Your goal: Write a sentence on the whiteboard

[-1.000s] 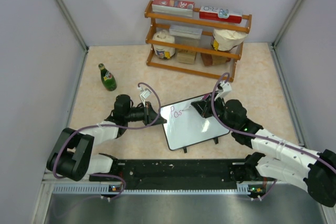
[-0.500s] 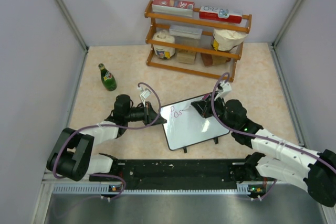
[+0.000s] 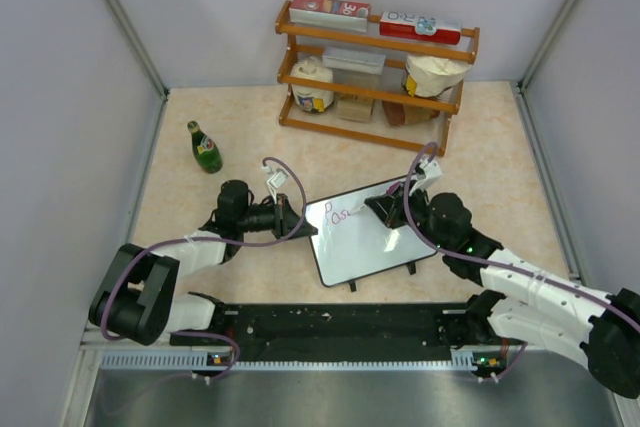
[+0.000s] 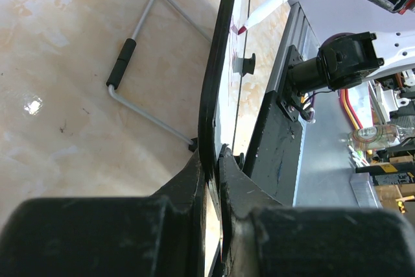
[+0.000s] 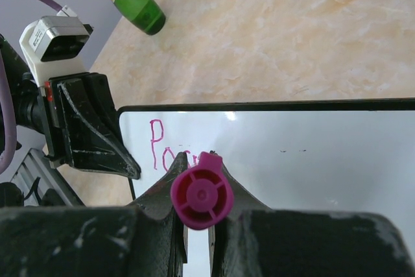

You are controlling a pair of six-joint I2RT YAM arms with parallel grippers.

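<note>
The whiteboard (image 3: 370, 237) lies tilted on the table in the top view, black-framed with small feet. My left gripper (image 3: 296, 221) is shut on its left edge; in the left wrist view the frame (image 4: 217, 95) runs edge-on between my fingers (image 4: 194, 180). My right gripper (image 3: 388, 209) is shut on a pink marker (image 5: 201, 191), whose tip (image 4: 242, 29) touches the board. The sentence (image 3: 340, 215) stands as a few purple-pink letters, "Pos", at the board's upper left; in the right wrist view its letters (image 5: 159, 149) are partly hidden behind the marker's end.
A green bottle (image 3: 205, 146) stands at the far left. A wooden rack (image 3: 375, 72) with boxes and bags fills the back. The board's wire stand (image 4: 139, 63) lies on the table behind it. A black rail (image 3: 340, 322) runs along the near edge.
My right gripper has shifted slightly to the right along the board with the marker, and the written line has grown a little. My left gripper has not moved.
</note>
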